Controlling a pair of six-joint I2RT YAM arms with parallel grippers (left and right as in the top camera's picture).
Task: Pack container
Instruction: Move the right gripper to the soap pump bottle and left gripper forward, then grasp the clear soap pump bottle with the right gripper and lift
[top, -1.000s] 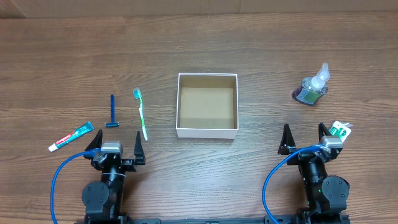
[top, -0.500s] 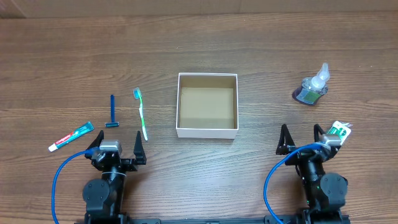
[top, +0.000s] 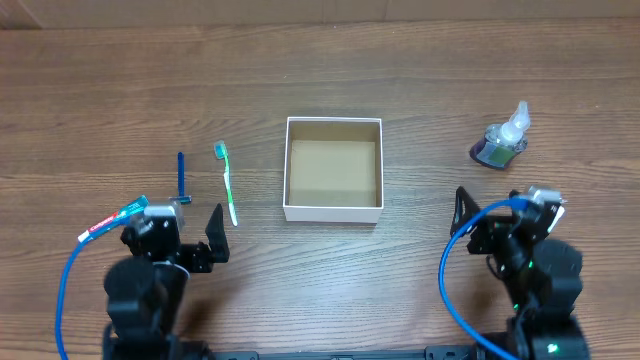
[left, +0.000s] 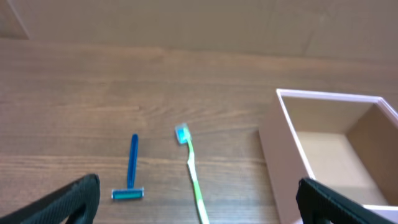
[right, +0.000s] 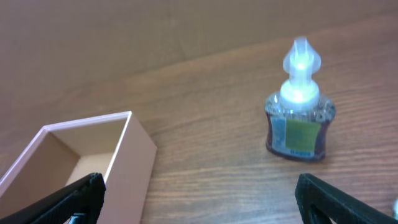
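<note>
Overhead view shows the container (top: 333, 212) in the middle of the table (top: 100, 80). On its left lie a toothbrush (top: 228, 183) and a razor (top: 181, 178), on its right a soap bottle (top: 500, 140). The left gripper (top: 178, 222) and the right gripper (top: 500, 215) both have their jaws spread.

toothpaste tube (top: 105, 226) half hidden under left arm (top: 150, 262), container (left: 281, 163) cropped by left wrist view's right edge

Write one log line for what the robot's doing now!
left gripper: open, holding nothing | right gripper: open, holding nothing | container: empty | toothbrush, razor: on table
</note>
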